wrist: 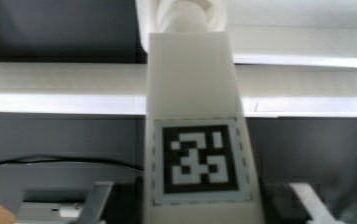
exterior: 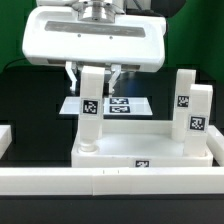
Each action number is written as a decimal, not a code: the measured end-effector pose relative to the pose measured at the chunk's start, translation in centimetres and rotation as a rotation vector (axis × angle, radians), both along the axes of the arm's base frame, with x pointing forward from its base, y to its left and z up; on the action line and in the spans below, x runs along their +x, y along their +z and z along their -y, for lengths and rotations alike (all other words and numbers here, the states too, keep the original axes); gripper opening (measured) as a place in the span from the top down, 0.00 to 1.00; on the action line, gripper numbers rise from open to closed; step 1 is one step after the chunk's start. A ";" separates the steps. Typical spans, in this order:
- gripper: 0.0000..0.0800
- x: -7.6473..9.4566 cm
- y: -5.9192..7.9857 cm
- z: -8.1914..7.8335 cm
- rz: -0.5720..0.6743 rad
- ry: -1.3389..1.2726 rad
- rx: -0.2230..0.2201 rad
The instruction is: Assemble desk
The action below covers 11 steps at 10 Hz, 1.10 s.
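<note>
The desk's white tabletop [exterior: 150, 152] lies flat, rim up, behind the front rail. One square white leg [exterior: 91, 108] stands upright on its corner at the exterior view's left, its tag facing the camera. My gripper [exterior: 93, 78] comes down from above and is shut on this leg's upper end, one finger on each side. In the wrist view the leg [wrist: 200, 110] runs between the two fingers [wrist: 104, 203], and my gripper [wrist: 207, 205] straddles its tagged end. Two more legs [exterior: 184, 98] [exterior: 198, 118] stand upright on the tabletop's other side.
The marker board [exterior: 122, 104] lies flat on the table behind the tabletop. A long white rail [exterior: 110, 184] runs along the front. A short white piece [exterior: 4, 138] sits at the exterior view's left edge.
</note>
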State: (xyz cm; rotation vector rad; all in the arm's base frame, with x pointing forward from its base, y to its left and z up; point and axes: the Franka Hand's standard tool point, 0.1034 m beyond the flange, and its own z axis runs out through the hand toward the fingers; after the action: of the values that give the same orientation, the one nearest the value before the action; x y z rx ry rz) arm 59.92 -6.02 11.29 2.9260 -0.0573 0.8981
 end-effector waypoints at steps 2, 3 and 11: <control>0.64 -0.1 -0.2 -0.1 -0.004 0.001 0.001; 0.64 -0.1 -0.3 0.0 -0.005 0.001 0.000; 0.64 0.0 -0.2 -0.2 0.012 0.000 -0.005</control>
State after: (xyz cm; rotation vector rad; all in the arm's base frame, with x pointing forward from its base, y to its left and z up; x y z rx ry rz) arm 59.89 -5.82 11.08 2.9162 -0.0559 0.9145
